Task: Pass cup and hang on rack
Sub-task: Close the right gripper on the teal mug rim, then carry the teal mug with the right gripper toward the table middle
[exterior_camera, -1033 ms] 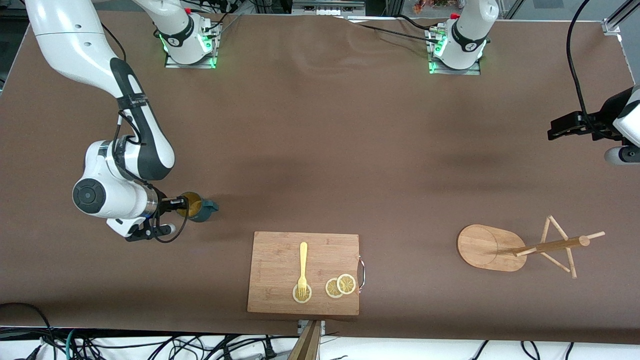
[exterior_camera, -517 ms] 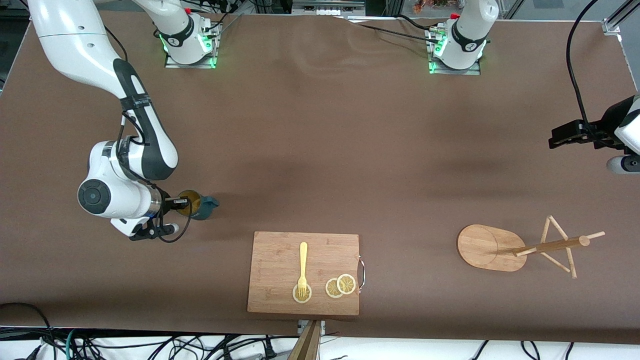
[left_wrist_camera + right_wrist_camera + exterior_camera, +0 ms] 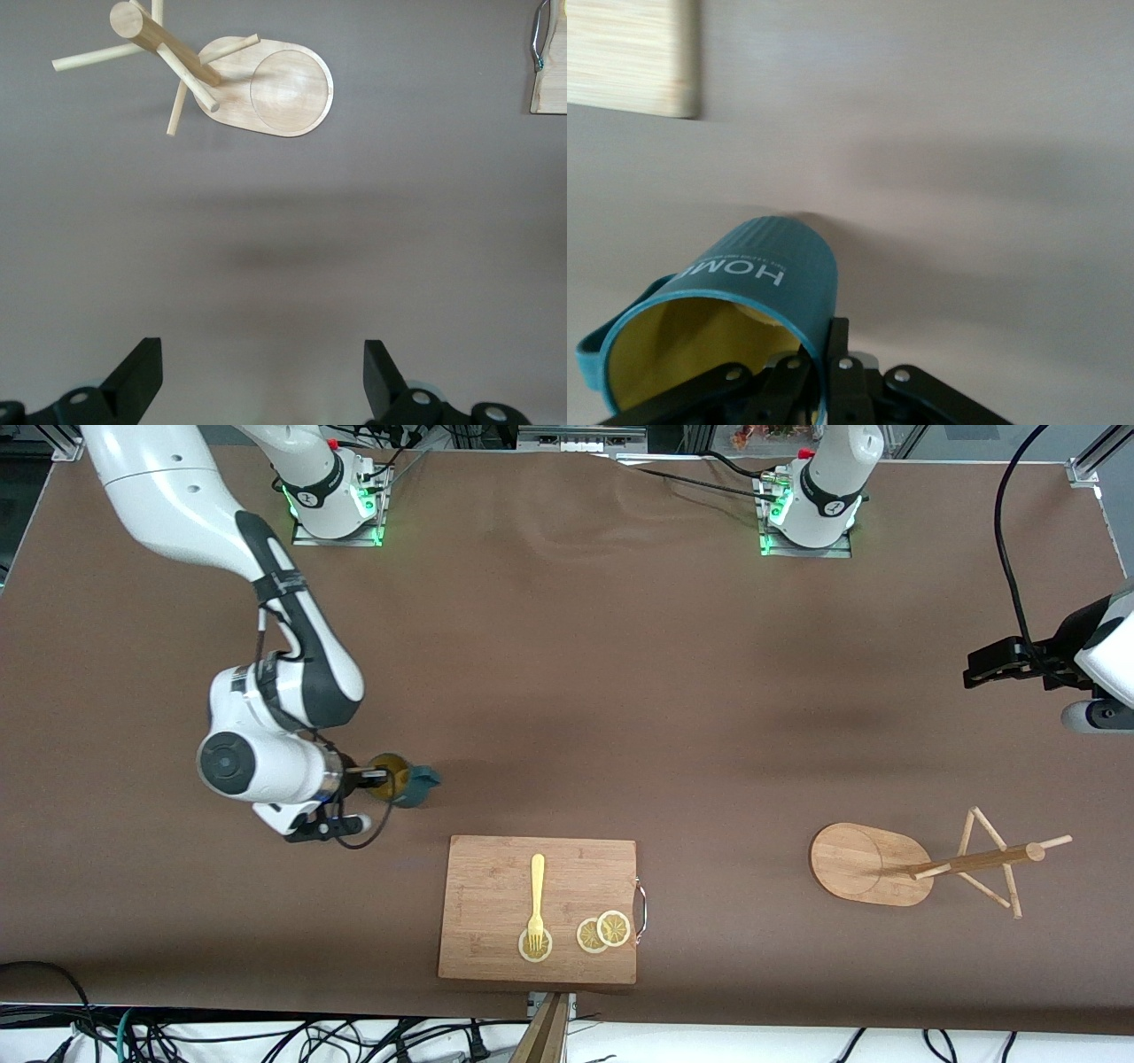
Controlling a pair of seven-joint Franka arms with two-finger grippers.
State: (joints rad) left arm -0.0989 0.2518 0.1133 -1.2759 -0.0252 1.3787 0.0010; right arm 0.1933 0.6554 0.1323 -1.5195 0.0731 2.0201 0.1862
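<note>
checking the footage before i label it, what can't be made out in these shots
- Front view: the right tool grips the cup at its rim; the wrist body hides whether the cup is lifted off the table.
- Right wrist view: the cup's handle and lower rim are cut off by the picture's edge.
- Front view: most of the left arm is cut off by the edge; its left tool shows as a dark shape.
- Left wrist view: the cutting board shows only a corner.

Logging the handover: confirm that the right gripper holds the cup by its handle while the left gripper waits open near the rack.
Not by the handle. The right wrist view shows the right gripper shut on the rim of the cup. The left gripper does wait open near the rack.
</note>
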